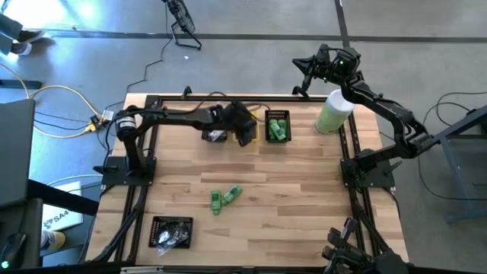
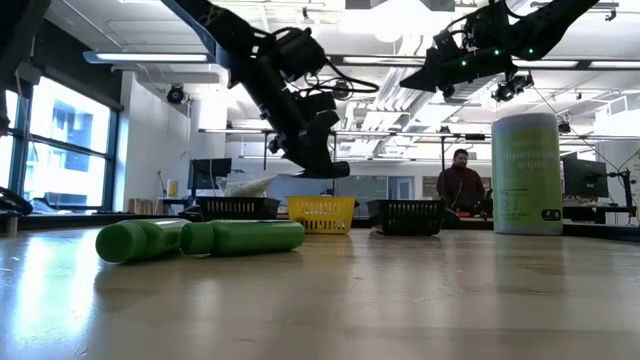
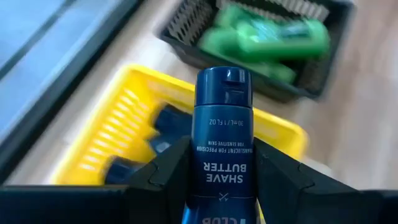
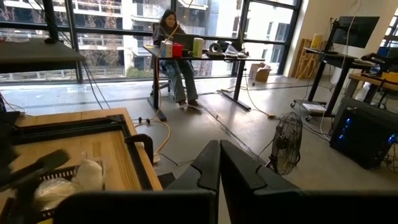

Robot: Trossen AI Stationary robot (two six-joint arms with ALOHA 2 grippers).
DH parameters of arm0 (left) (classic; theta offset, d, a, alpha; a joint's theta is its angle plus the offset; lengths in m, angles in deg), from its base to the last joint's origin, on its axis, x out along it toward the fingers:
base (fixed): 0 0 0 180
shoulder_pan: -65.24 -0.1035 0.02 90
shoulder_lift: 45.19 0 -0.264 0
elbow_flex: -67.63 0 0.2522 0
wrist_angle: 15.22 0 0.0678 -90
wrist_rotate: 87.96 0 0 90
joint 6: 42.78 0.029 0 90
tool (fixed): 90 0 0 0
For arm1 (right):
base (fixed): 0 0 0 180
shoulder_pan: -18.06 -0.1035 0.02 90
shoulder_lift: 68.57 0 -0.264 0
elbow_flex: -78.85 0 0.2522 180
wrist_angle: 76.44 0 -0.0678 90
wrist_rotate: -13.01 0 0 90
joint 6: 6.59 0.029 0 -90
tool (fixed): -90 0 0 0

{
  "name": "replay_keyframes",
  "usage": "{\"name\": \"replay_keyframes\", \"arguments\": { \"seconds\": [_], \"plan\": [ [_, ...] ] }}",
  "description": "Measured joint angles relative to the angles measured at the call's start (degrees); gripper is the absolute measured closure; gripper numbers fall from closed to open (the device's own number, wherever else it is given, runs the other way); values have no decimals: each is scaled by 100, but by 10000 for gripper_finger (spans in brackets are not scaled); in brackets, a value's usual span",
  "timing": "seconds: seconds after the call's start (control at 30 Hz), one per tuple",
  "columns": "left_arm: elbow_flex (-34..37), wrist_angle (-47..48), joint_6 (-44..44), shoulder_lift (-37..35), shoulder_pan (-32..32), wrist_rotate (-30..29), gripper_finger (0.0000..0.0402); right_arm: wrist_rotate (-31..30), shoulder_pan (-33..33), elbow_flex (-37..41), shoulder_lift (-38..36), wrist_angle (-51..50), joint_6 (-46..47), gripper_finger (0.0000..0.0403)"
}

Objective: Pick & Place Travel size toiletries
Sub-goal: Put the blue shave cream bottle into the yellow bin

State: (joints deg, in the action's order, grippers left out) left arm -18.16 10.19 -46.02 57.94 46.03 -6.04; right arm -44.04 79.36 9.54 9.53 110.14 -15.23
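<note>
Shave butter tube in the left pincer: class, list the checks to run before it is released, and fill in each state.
1. Left pincer grips the shave butter tube: ok.
2. Tube is over the yellow bin: ok.
3. Yellow bin already holds similar dark blue tubes: ok.
4. Green bottles are in the separate black bin: ok.
5. Height above the yellow bin: cannot tell.
6. Right pincer shut, away off the table edge: ok.

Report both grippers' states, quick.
Left gripper: closed on a dark blue shave butter tube.
Right gripper: shut, empty.
</note>
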Motion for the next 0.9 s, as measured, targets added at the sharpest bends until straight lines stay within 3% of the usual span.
{"name": "replay_keyframes", "arguments": {
  "seconds": [0.23, 0.63, 0.9],
  "plan": [
    [-2, -249, -467, 5, -338, 152, 254, 0, 0, 0, -1, -24, -27, 399],
    [2, -827, -1291, 537, -196, 132, 254, -153, 2, 0, 1, -258, -355, 399],
    [2, -613, -1240, 540, -174, 292, 254, -151, 2, 0, 1, -260, -354, 399]
  ]
}}
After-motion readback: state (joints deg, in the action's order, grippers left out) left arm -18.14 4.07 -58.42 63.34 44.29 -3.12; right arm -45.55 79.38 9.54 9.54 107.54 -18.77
